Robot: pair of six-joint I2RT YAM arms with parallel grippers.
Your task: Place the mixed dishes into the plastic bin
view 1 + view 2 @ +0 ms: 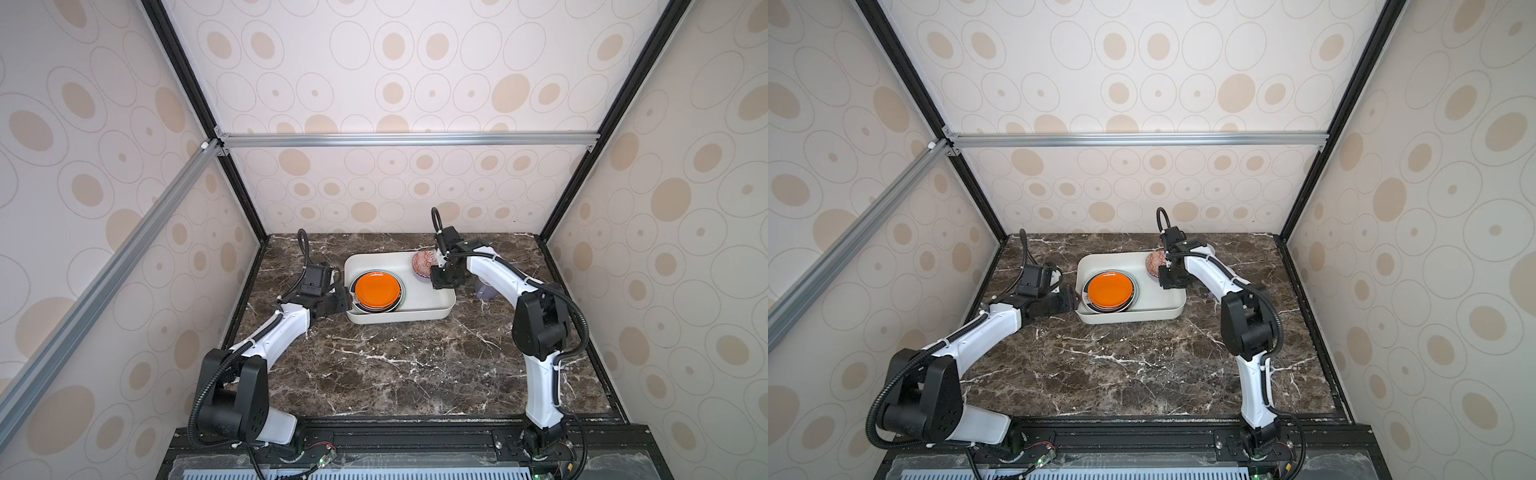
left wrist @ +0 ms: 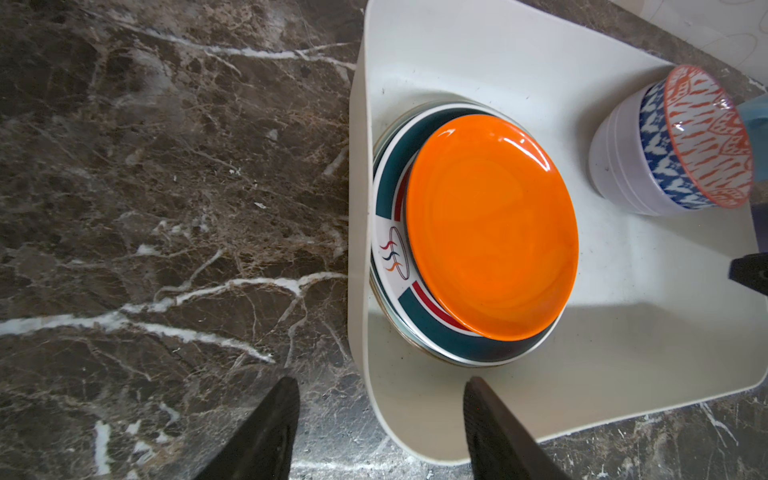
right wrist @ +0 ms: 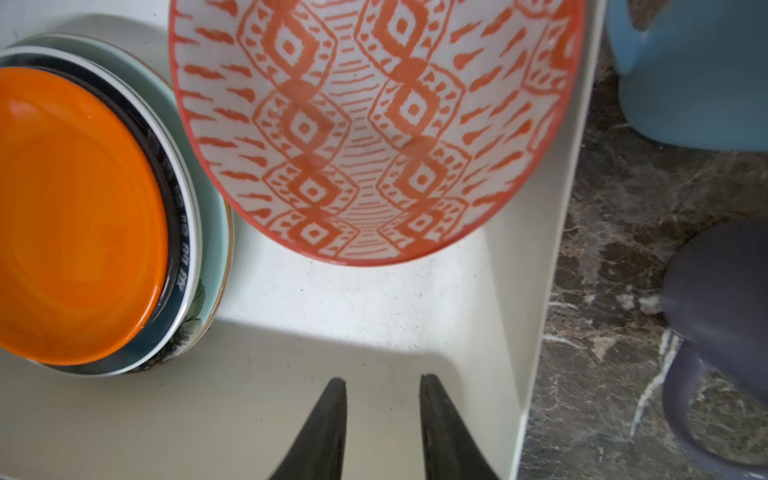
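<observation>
Left gripper spread empty at the white shallow plastic bin's left wall, right gripper slightly parted, empty over its floor; glazed lavender ceramic mug, on the table beside the bin's right wall, looks hard, slick, chippable, so pinch rim or handle.

High stereo pair, wrist cameras close, sharing bin

View edges crop the light blue mug and lavender mug.
</observation>
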